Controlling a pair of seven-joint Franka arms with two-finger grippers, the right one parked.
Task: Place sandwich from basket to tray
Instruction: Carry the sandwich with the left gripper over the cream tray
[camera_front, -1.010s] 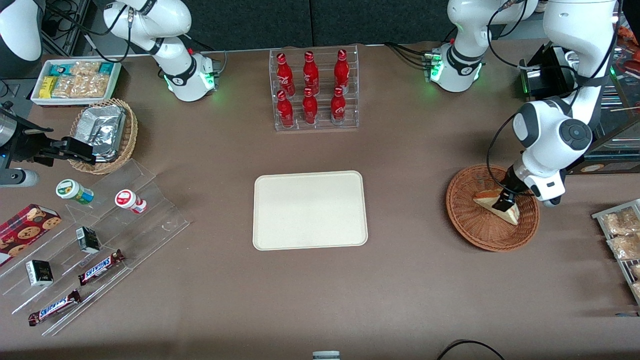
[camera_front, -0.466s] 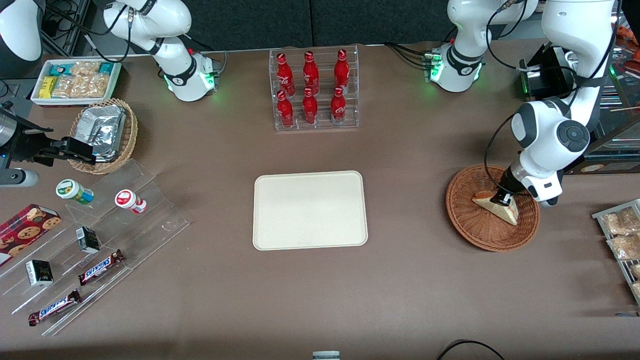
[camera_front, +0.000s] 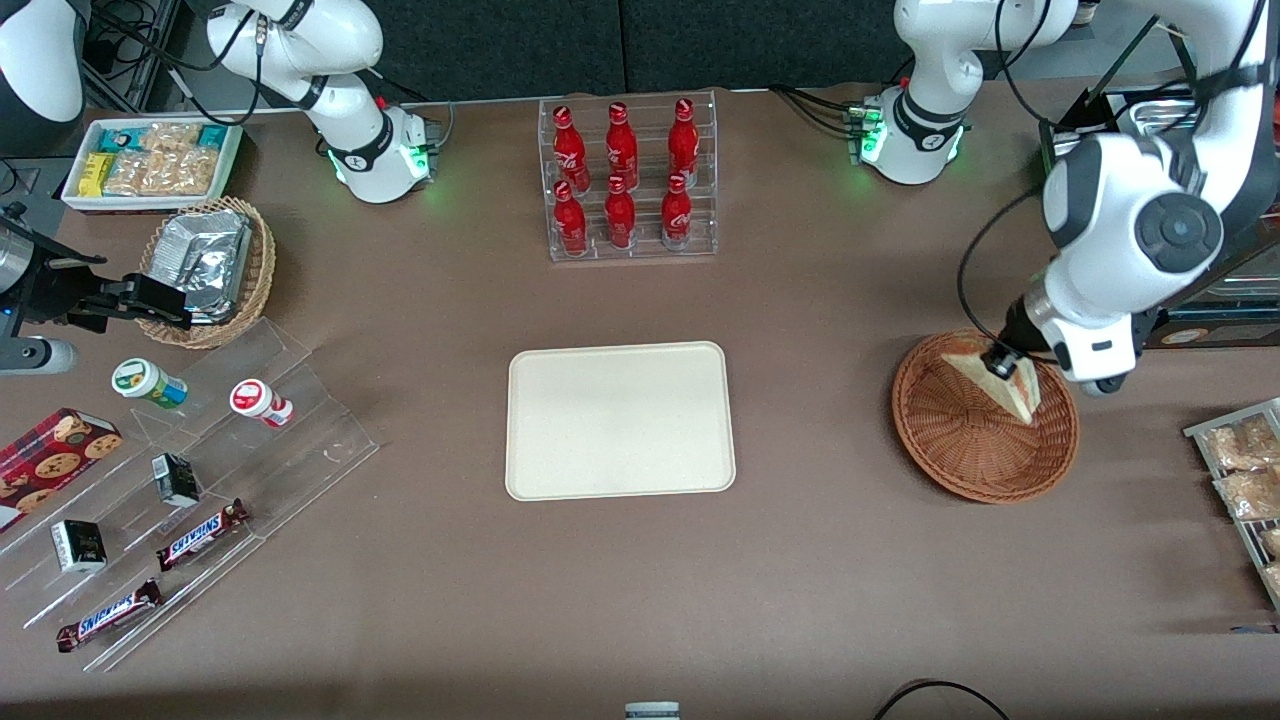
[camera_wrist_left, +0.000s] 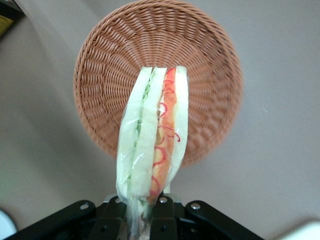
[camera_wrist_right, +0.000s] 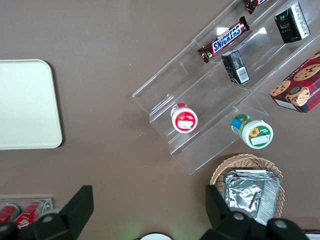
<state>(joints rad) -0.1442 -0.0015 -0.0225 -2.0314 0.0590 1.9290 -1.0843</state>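
Above the basket (camera_front: 975, 440), the gripper (camera_front: 1000, 358) grips the sandwich (camera_front: 1005, 385).

6 cola btls (camera_front: 620, 175), 2 Snickers (camera_front: 200, 533), 1 sandwich (camera_front: 1000, 375), 1 tray (camera_front: 620, 420).

brown table (camera_front: 850, 560), dark back wall (camera_front: 620, 40)

Mock shop counter in robot lab: cola bottle rack (camera_front: 628, 180), acrylic snack display (camera_front: 190, 490), claw (camera_front: 1000, 357).
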